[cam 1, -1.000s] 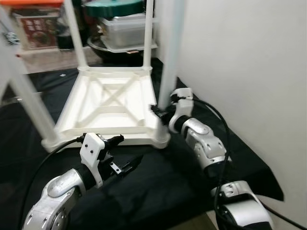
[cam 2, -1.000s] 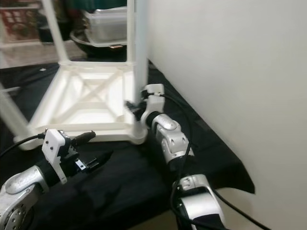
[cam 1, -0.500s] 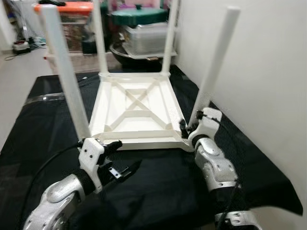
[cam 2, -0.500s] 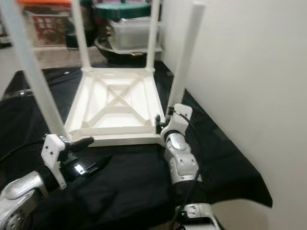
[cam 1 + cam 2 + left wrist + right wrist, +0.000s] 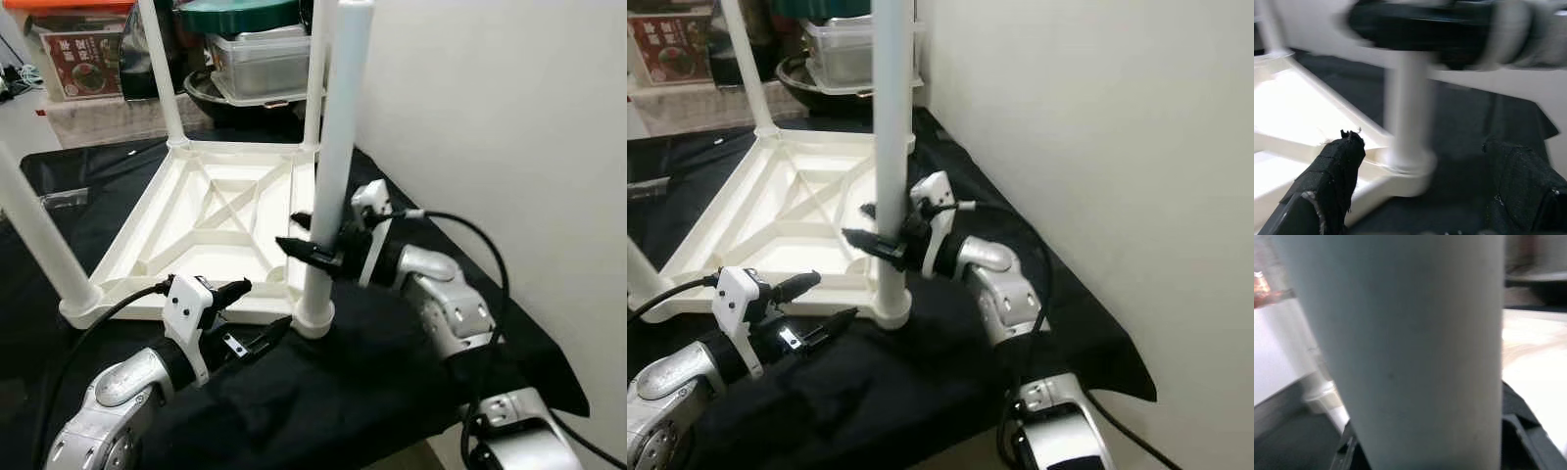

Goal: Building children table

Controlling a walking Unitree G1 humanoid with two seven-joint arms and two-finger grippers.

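A white children's table (image 5: pixel 211 211) lies upside down on a black cloth (image 5: pixel 372 392), its legs pointing up. My right gripper (image 5: pixel 306 238) is shut on the near right leg (image 5: pixel 333 117), a little above its base, one black finger on each side. In the right wrist view that leg (image 5: pixel 1415 347) stands close between the fingers. My left gripper (image 5: pixel 255 313) hovers open just in front of the table's near edge, left of that leg's foot (image 5: pixel 1408 159), holding nothing. Its fingertips (image 5: pixel 1332 171) are spread wide.
A white wall (image 5: pixel 490 98) runs close along the right. Behind the table stand a green-lidded pot (image 5: pixel 240 15), a clear lidded container (image 5: pixel 260 64) and a box with a red label (image 5: pixel 83 64). The cloth (image 5: pixel 549 372) ends near the right arm's elbow.
The head camera has shifted. My right gripper has risen from the table's corner by the leg's base and now clasps the leg. My left gripper stays where it was, open.
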